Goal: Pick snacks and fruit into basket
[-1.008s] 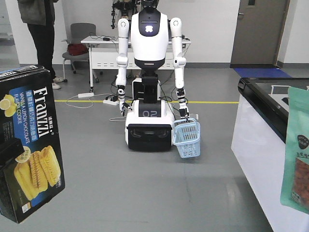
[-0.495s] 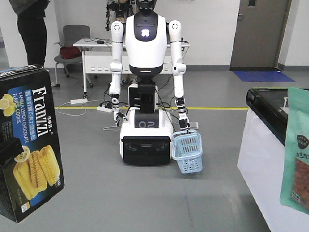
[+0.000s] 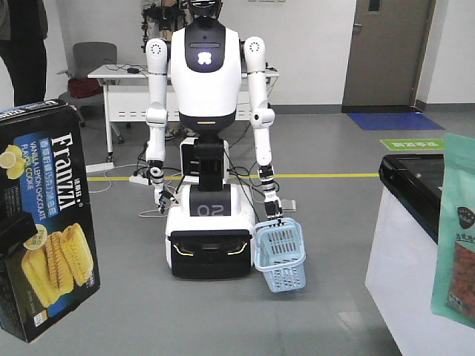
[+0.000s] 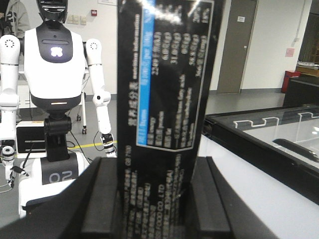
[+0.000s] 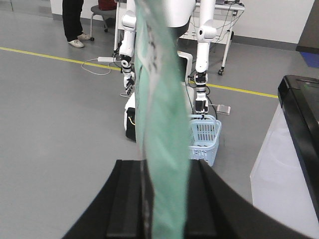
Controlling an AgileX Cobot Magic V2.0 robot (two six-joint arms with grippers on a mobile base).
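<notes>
Light blue plastic lattice basket point(image 3: 280, 256) hangs tilted, well apart; left gripper point(image 4: 155, 194) clamps black-and-blue cookie box point(image 3: 44, 222), right gripper point(image 5: 163, 194) mint-green pouch point(image 3: 456, 245): early release would likely miss.

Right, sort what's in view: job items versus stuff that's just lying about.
Job:
- Franzzi cookie box, gripped in the left end effector
- mint-green pouch, gripped in the right end effector
- light blue basket, hanging from the white robot's hand

Just about:
- glass-topped freezer
- white table
- grey chair
- door
- standing person
</notes>
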